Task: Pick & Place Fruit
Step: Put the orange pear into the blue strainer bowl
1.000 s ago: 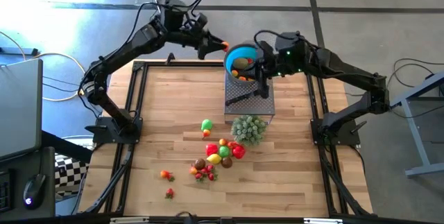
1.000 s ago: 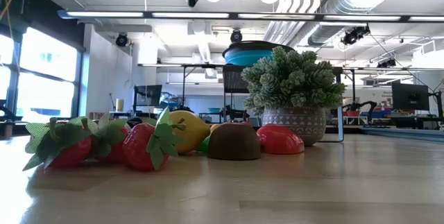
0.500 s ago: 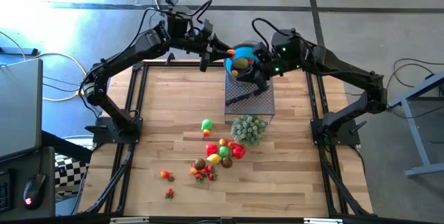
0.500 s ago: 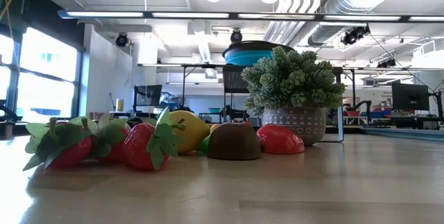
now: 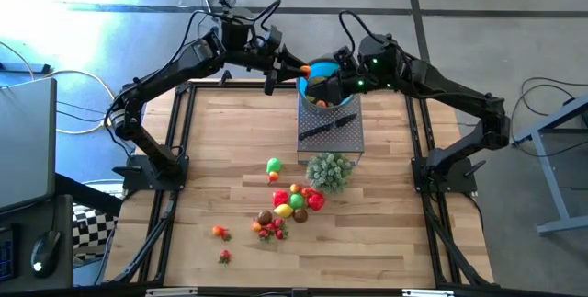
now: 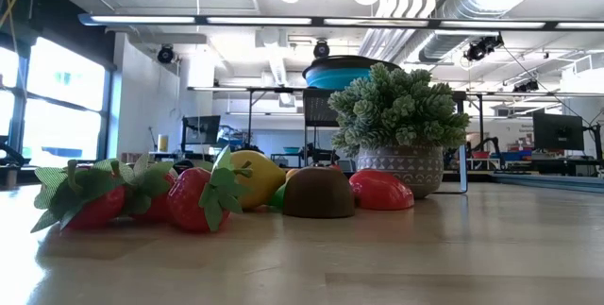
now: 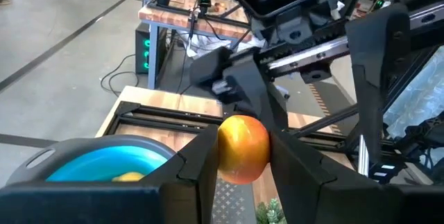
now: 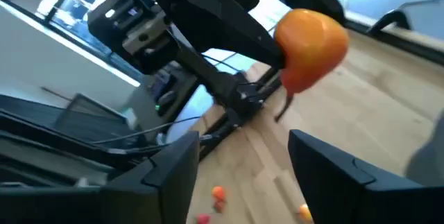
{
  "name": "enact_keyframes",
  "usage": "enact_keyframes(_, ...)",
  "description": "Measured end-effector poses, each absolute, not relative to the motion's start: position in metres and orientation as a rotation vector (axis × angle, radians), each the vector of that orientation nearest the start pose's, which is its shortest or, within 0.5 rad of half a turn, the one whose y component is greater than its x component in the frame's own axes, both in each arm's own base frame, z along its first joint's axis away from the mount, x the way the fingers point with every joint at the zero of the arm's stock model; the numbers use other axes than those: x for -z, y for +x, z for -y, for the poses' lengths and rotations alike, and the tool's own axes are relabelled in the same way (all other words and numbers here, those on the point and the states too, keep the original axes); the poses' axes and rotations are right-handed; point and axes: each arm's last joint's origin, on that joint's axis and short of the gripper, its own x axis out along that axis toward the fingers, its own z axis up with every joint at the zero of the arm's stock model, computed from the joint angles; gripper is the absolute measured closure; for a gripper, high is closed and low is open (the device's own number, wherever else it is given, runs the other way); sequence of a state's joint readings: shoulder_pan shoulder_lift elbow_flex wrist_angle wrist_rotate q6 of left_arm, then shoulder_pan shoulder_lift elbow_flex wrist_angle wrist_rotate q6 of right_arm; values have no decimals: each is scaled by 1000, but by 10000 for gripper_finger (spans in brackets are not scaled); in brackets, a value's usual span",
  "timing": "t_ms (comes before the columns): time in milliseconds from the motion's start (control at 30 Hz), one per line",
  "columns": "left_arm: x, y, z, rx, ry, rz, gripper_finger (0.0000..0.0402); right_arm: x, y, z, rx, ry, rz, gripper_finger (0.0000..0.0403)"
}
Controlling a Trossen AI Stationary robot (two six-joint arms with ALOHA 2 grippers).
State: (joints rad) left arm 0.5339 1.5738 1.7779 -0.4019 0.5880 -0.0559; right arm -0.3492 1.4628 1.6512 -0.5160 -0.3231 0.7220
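Because the orange fruit looks light, hard and smooth, the left gripper pinches its middle, while the right gripper stands open and empty.

An orange fruit sits pinched between the left fingers; other fruits lie clustered on the counter
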Motion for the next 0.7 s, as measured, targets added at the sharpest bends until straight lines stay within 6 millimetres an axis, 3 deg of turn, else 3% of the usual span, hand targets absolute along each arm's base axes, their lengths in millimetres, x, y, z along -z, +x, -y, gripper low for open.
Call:
enact_keyframes(233,-455,299,-158,49,-176,-193,288,-423,313,108,151,863,-337,197)
enact_keyframes(700,-453,299,-158,46,-188,-211,288,-429,312,116,105,848,-278,284)
